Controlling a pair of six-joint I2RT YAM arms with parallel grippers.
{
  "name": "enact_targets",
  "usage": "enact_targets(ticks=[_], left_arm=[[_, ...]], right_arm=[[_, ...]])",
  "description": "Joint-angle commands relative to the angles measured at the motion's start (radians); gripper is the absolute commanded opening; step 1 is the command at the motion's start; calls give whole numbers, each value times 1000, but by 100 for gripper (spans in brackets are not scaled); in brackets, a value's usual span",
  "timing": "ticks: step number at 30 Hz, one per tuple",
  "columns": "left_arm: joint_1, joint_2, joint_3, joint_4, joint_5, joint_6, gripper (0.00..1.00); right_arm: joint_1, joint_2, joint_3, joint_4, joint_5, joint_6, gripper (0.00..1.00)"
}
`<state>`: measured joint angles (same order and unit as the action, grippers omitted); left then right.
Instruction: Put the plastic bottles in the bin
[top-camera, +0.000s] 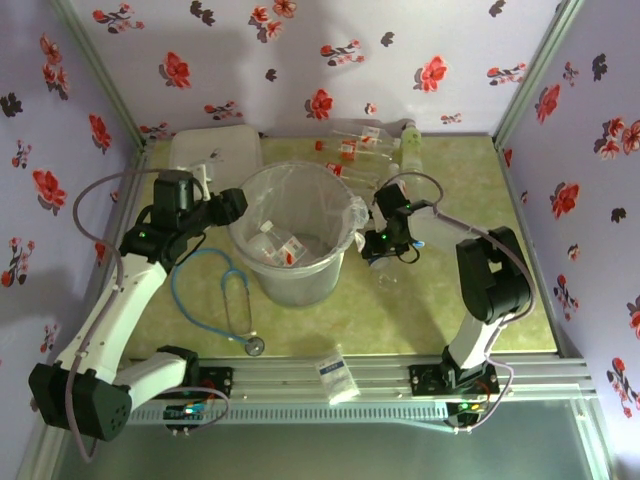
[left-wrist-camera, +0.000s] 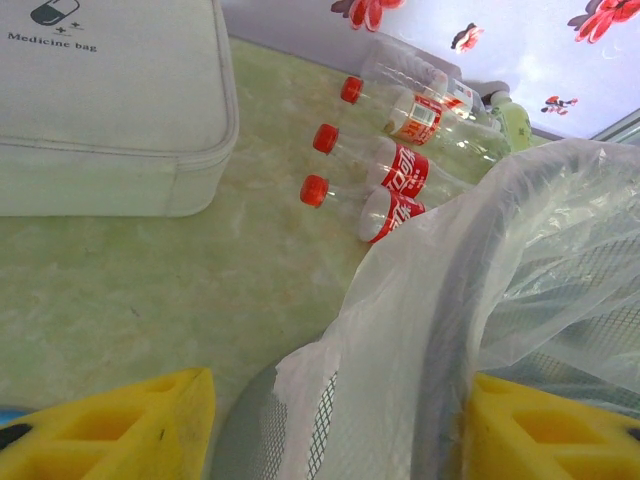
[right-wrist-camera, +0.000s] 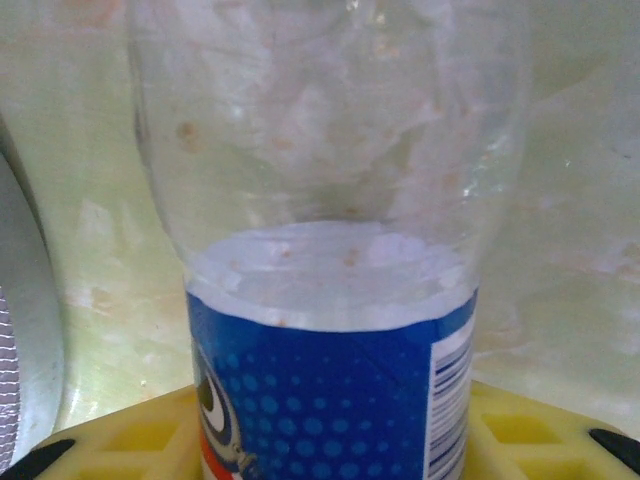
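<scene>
The bin (top-camera: 300, 285) stands mid-table, lined with a clear bag, and a couple of plastic bottles (top-camera: 275, 245) lie inside it. Several more red-capped bottles (top-camera: 350, 150) (left-wrist-camera: 400, 170) lie at the back beside a green-tinted one (top-camera: 410, 150). My left gripper (top-camera: 238, 205) (left-wrist-camera: 340, 430) is open, its yellow fingers straddling the bin's left rim (left-wrist-camera: 450, 350) and liner. My right gripper (top-camera: 385, 245) (right-wrist-camera: 330, 440), just right of the bin, is shut on a clear bottle with a blue label (right-wrist-camera: 330, 300) close above the table.
A white medicine bag (top-camera: 215, 150) (left-wrist-camera: 110, 100) lies at the back left. A blue stethoscope (top-camera: 235, 300) curls to the front left of the bin. A small white packet (top-camera: 337, 375) rests on the front rail. Floral cloth walls close three sides. The bin's wall (right-wrist-camera: 20, 330) is just left of the right gripper.
</scene>
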<state>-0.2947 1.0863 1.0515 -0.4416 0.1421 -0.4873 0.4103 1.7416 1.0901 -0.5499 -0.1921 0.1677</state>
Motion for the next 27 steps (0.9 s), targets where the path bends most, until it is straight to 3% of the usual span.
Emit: enact_targets(ticks=[1, 7, 17, 21, 27], left_arm=[[-2, 3, -18, -39, -29, 23, 61], [-3, -5, -38, -33, -28, 18, 61], [-2, 16, -41, 5, 12, 7, 61], [-3, 15, -38, -2, 11, 20, 61], [-3, 24, -42, 33, 36, 6, 61]], right_arm=[[-1, -57, 22, -33, 3, 43, 46], [-2, -211, 54, -171, 94, 53, 46], [-15, -386, 295, -433, 195, 51, 47], [-16, -406, 442, -545, 241, 25, 47], [2, -350, 682, -575, 194, -28, 47]])
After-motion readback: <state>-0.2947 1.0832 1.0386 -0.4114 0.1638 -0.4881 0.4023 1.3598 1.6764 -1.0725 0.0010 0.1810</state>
